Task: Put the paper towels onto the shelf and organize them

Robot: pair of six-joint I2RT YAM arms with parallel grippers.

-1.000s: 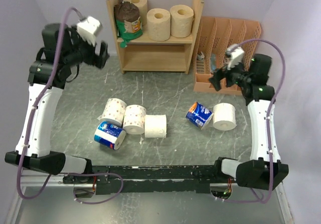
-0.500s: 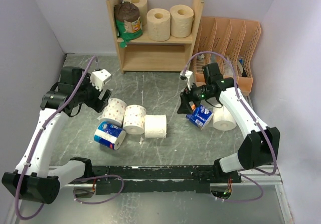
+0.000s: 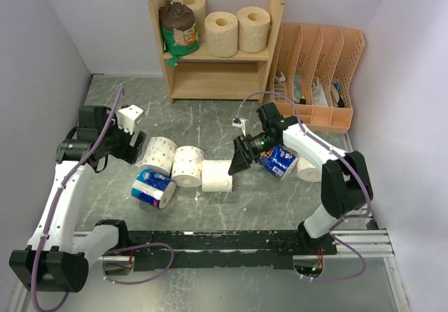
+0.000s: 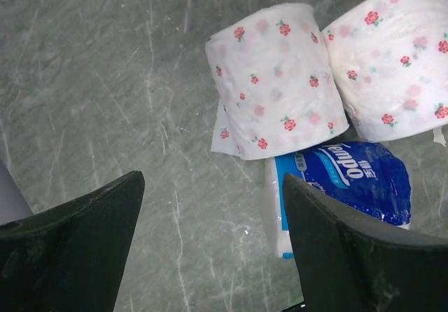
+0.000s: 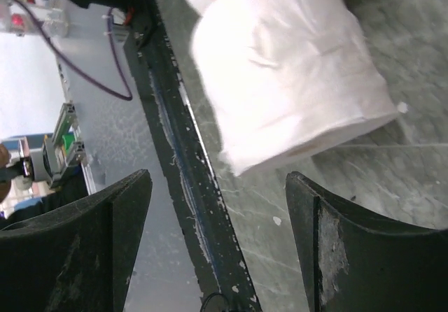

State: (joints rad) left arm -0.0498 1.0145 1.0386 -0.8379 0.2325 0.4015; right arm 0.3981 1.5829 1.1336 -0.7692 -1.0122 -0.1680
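The wooden shelf [image 3: 218, 54] at the back holds three tan rolls [image 3: 222, 33] and a green-and-brown wrapped roll [image 3: 178, 29] on its upper tier. On the table lie two dotted white rolls [image 3: 159, 156] [image 4: 276, 81], a plain white roll [image 3: 217, 175] [image 5: 287, 74], a blue-wrapped roll [image 3: 153, 188] [image 4: 346, 186], another blue-wrapped roll [image 3: 278, 161] and a white roll [image 3: 311, 168] partly behind the right arm. My left gripper [image 3: 138, 147] [image 4: 213, 256] hangs open just left of the dotted roll. My right gripper [image 3: 238, 161] [image 5: 217, 249] is open just right of the plain white roll, holding nothing.
A peach slotted file organizer [image 3: 318, 74] stands right of the shelf. The shelf's lower tier [image 3: 217, 81] has nothing on it. A black rail [image 3: 231, 242] runs along the near edge. Walls close in on the left, back and right.
Both arms came down from raised poses. The left gripper dropped beside the dotted roll; the right gripper swept left past the blue-wrapped roll to the plain white roll.
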